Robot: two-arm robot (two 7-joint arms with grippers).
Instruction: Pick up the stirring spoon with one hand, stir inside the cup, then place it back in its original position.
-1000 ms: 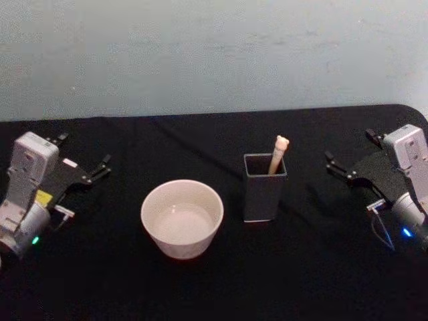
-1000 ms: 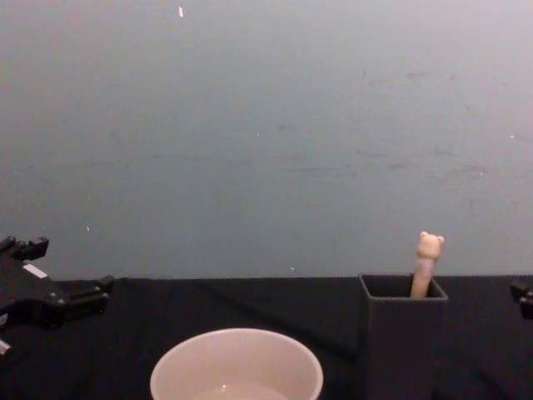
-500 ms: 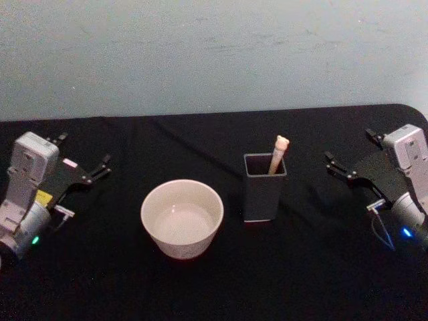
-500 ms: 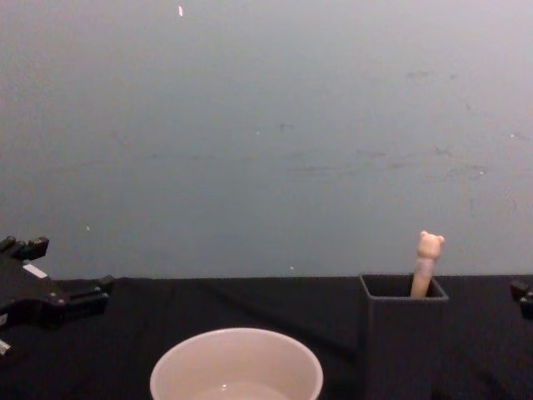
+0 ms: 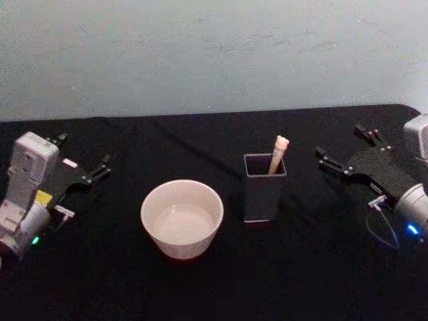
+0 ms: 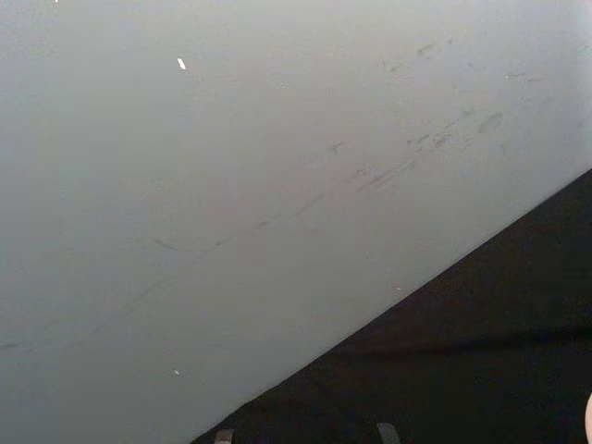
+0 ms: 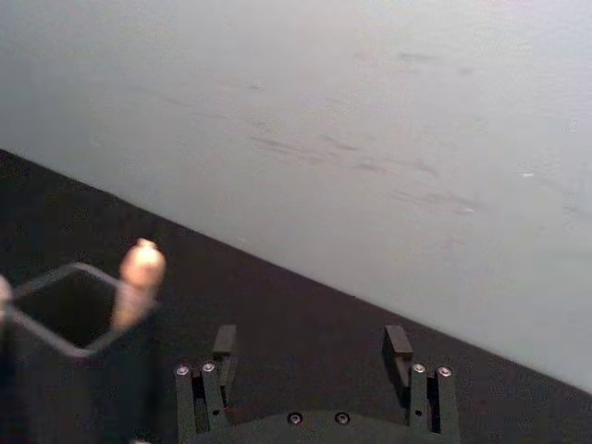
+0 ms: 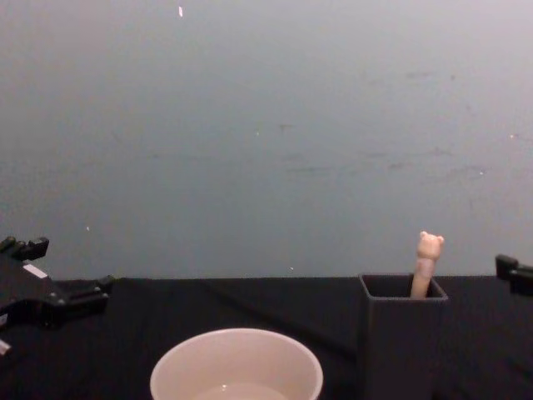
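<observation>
**Spoon in its holder, both grippers open at the table's sides**

A black-covered table (image 5: 214,287) runs across the scene, with a pale grey-blue wall (image 5: 214,53) behind it. Near the middle stands the wide cream-white cup (image 5: 180,242), upright. The left gripper (image 5: 85,148) rests at the table's left side, well apart from the cup, with its two dark fingers spread wide. The cup stands between it and the holder.

The right gripper (image 5: 340,140) hovers at the right side, pointing inward toward the holder. Its fingers (image 7: 225,344) are parted with nothing between them, and bare black cloth lies between it and the holder.

The dark grey square holder (image 5: 262,200) stands upright just to the right of the cup, near it but not touching.

The stirring spoon (image 5: 278,152) stands inside the holder, leaning against its far right corner. Its beige handle and bear head rise above the rim. The holder's walls hide the neck and the bowl.
</observation>
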